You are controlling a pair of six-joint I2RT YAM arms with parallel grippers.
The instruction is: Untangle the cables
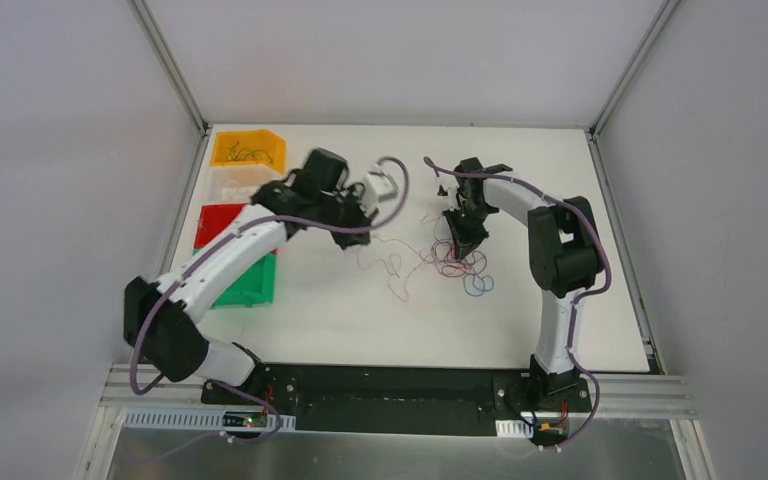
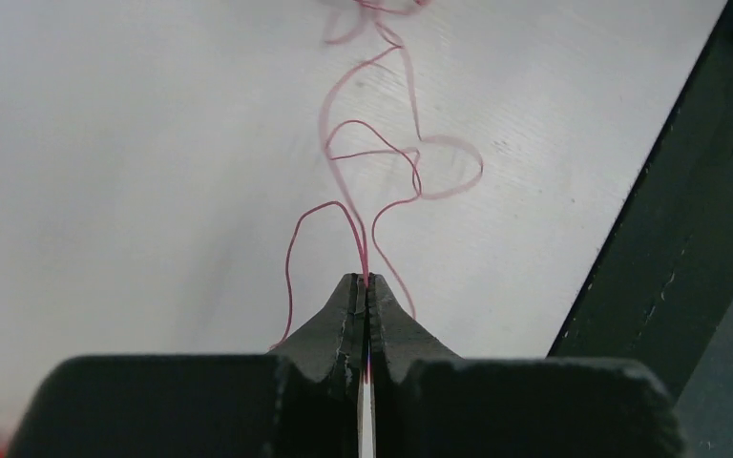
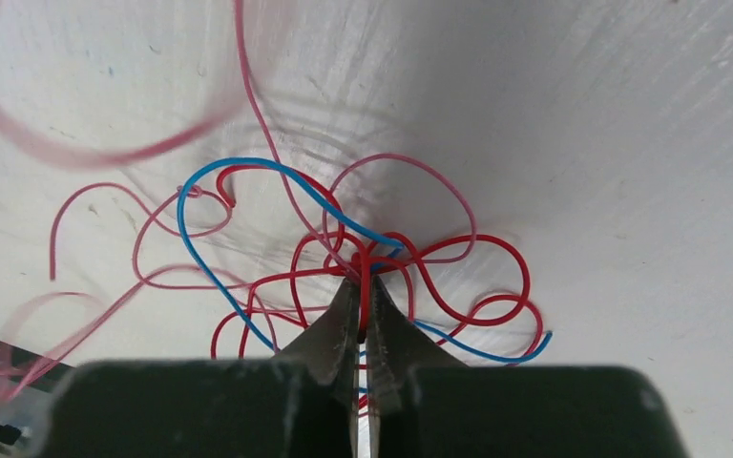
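The cables [image 1: 458,264] lie as a small tangle of red, blue and pink wires in the middle of the white table. My left gripper [image 1: 359,226] is to their left. In the left wrist view it [image 2: 364,279] is shut on a thin pink cable [image 2: 410,162], which runs off in loose loops toward the tangle. My right gripper [image 1: 460,246] is over the tangle's top. In the right wrist view it [image 3: 363,277] is shut on a red cable [image 3: 496,243] at the knot, with a blue cable [image 3: 239,164] and a pink cable [image 3: 420,167] looped around it.
A column of bins stands at the table's left: an orange bin [image 1: 248,148] with some wires in it, a clear bin [image 1: 232,180], a red bin [image 1: 216,222] and a green bin [image 1: 256,286]. A black frame bar [image 2: 668,239] shows at the right of the left wrist view.
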